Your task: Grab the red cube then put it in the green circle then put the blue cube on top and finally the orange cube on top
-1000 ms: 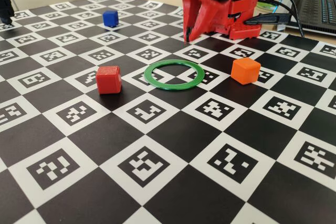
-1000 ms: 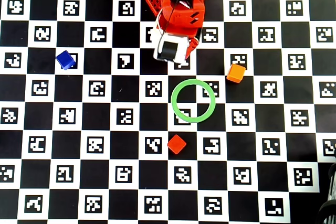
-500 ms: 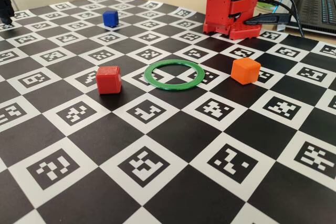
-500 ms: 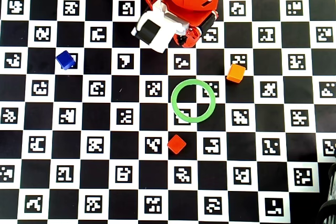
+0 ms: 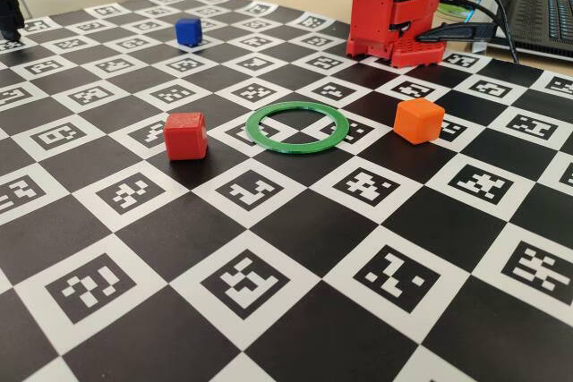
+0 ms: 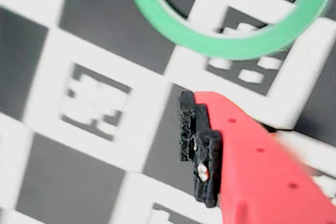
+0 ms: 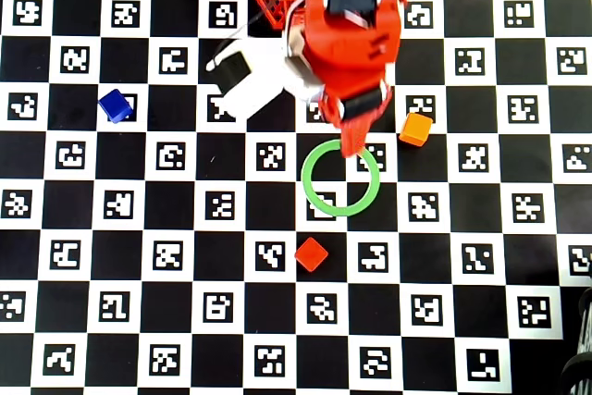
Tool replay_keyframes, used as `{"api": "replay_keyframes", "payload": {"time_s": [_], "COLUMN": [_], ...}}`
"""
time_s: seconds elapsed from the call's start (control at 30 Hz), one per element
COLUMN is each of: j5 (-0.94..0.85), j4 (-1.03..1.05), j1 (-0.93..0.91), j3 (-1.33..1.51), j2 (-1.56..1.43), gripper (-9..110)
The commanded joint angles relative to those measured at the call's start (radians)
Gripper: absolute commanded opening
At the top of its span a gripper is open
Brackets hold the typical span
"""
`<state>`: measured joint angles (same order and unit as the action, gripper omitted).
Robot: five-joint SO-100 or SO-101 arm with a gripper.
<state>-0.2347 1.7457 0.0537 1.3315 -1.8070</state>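
- Tool (image 7: 352,147) hangs over the ring's (image 7: 339,178) far rim; both fingertips show in the wrist view, pressed together, so it is shut.
- Red cube (image 7: 312,253) lies beyond the ring, untouched.
- Ring is cropped in the wrist view.

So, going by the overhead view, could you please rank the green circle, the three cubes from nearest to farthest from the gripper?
From the gripper:
1. Green circle, right beneath the tip.
2. Orange cube, just to the right.
3. Red cube, below the ring.
4. Blue cube, far left.
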Motion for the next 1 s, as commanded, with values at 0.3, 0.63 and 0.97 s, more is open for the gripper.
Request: {"api": "replay_keyframes", "payload": {"time_s": [0.3, 0.63, 0.97], "j5": [0.218, 0.189, 0.124], "j4": [0.094, -0.092, -0.325], "j1": [-0.008, -0.048, -0.083], "j3": [-0.430, -0.341, -0.161], "j2": [0.448, 0.644, 0.704], "gripper": [51, 53, 53]}}
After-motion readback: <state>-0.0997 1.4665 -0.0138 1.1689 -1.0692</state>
